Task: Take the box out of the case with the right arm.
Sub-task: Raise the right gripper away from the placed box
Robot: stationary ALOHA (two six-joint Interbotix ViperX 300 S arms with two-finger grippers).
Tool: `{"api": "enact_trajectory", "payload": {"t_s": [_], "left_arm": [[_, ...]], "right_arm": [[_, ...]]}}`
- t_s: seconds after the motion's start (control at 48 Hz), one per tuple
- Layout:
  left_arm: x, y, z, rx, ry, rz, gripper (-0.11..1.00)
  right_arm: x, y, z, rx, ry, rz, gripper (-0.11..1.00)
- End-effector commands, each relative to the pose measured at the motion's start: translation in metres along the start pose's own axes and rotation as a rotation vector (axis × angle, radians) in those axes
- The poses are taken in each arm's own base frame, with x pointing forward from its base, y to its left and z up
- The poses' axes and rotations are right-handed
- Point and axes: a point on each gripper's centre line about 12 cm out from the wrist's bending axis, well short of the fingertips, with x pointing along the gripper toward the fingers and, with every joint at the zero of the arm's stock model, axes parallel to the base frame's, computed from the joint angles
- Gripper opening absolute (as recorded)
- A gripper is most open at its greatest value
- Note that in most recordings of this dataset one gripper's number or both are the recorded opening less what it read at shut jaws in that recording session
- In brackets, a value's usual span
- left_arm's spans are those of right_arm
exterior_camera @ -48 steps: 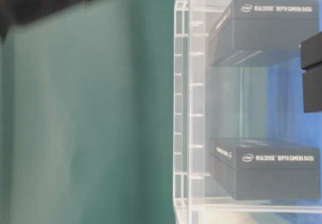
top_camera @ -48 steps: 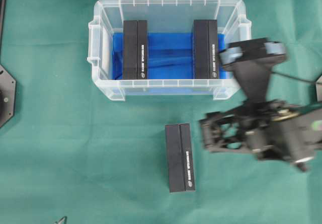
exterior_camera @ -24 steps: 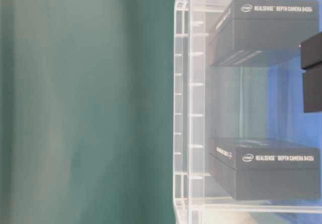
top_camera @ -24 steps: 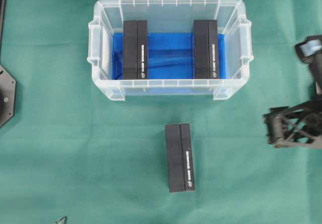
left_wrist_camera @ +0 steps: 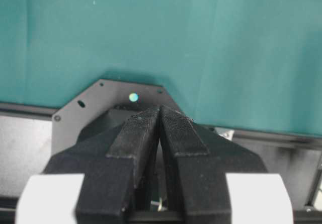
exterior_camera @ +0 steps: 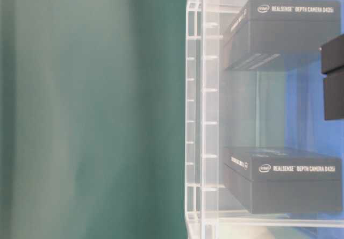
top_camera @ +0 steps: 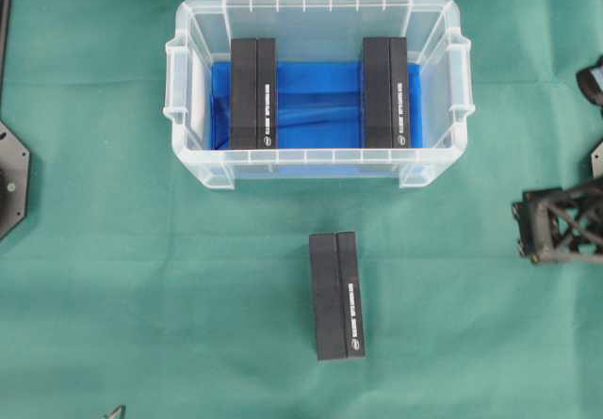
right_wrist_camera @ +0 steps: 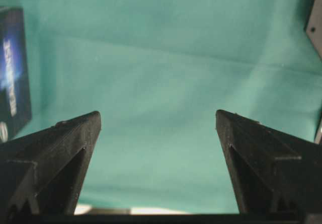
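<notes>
Green cloth covers the table, and on it the clear case sits toward the far side in the overhead view. Three black boxes show in all. Two stand inside the case on its blue lining, one left and one right, well apart, with their long axes running from the far wall to the near wall. The third box lies out on the cloth, in front of the case and clear of it, with its long axis running the same way.

At the right edge of the overhead view is the right gripper, only partly in frame. Its jaws stand wide apart and nothing is between them; its wrist camera sees bare cloth between the pointed fingers, with what is probably the edge of the loose box at far left. The case lies to the gripper's left and further back; the right-hand box inside is the nearer of the two to it. The loose box is also to its left, slightly nearer the front.

Only the left wrist view shows the left gripper. Its jaws are pressed together and hold nothing, over a black plate at the table's edge.

With one box already outside the case, the task looks done for that box, and the right arm is nearer should another be wanted.
</notes>
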Motion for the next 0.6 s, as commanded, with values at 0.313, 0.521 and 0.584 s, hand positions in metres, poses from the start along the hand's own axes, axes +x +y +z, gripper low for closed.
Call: {"api": "enact_trajectory", "payload": {"t_s": [0.313,0.521,0.584], "left_arm": [[-0.004,-0.001,0.002,0.004,-0.018,-0.003,0.0],[-0.003,-0.001,0.002,0.006,-0.015,-0.002,0.0],[-0.003,-0.001,0.003,0.004,-0.017,-0.003,0.0]], "right_arm": [[-0.002,-0.002,0.078,0.006,-0.04,0.017,0.91],[0.003,-0.002,0.115,-0.018,-0.055,0.004,0.91],[0.004,-0.002,0.124,-0.02,-0.056,0.005,0.91]]}}
